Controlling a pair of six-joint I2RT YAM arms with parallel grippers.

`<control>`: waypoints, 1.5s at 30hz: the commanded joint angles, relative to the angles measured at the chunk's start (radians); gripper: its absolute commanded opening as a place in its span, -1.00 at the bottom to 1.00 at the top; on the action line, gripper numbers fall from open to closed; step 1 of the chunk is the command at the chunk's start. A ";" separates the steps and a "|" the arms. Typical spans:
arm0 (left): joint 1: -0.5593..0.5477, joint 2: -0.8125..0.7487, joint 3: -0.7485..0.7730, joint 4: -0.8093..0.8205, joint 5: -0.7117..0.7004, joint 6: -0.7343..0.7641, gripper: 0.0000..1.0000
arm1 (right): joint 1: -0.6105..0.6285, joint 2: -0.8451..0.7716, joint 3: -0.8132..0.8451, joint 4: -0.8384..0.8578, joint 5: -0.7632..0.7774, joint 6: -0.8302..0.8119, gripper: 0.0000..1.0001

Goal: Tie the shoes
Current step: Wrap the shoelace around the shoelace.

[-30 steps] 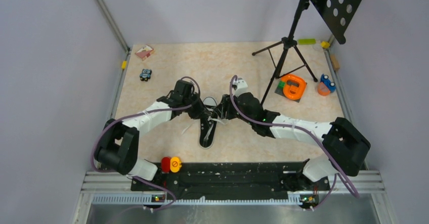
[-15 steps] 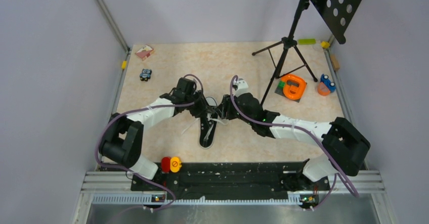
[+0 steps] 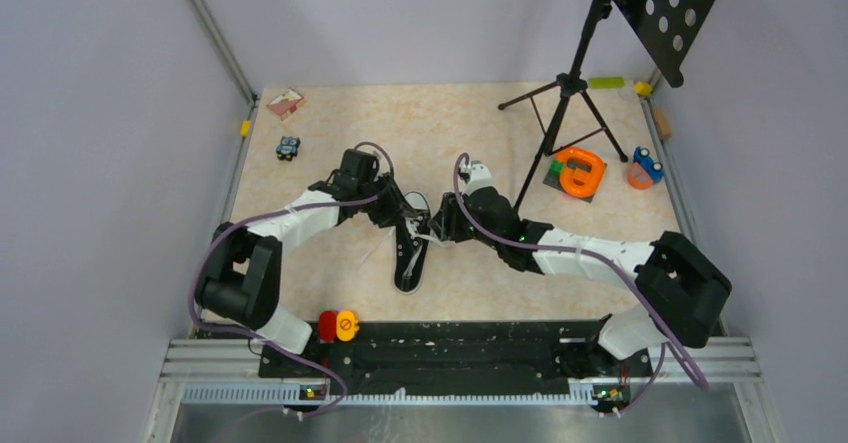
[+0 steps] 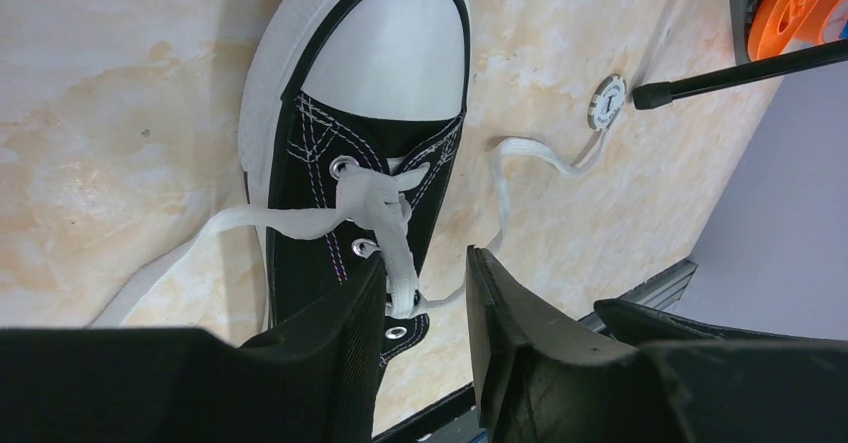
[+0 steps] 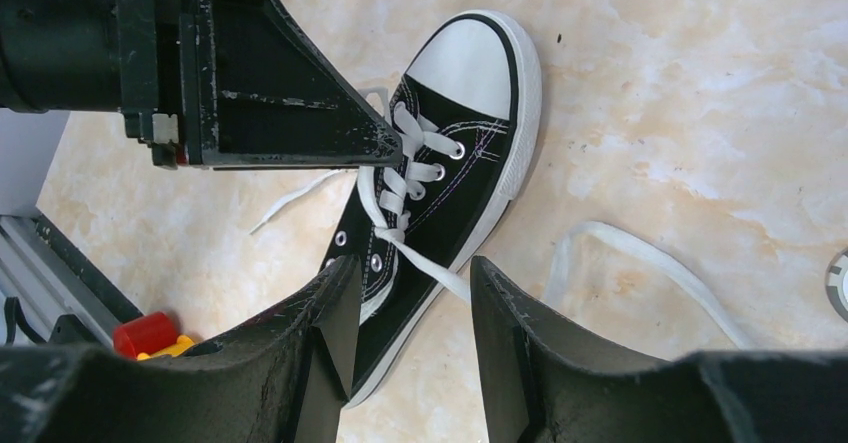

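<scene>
Between the left claw's fingers: the left claw (image 4: 425,263) has just let go and stands part way open. A white lace (image 4: 400,285) runs loose through the gap, not pinched.
Left claw's move: it has backed off a little from the shoe (image 3: 408,258).
What that means: the laces cross near the toe, but I see no bow. I think the tying has only begun and a new grab is needed.
Right claw: the right claw (image 5: 415,268) is part open, same as before. A lace runs under its gap. It holds nothing I can see.
Shoe: flat on the table (image 3: 450,133), right under both claws, toe pointing away.
Left wrist view only: a loose end (image 4: 520,158) curls off to the claw's right.
Right wrist view only: the left claw's tip sits just beside the top laces.
</scene>
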 commanded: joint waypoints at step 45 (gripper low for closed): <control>0.361 -0.263 -0.010 -0.097 -0.003 0.068 -0.25 | 0.104 0.382 0.502 -0.328 0.176 -0.157 -0.10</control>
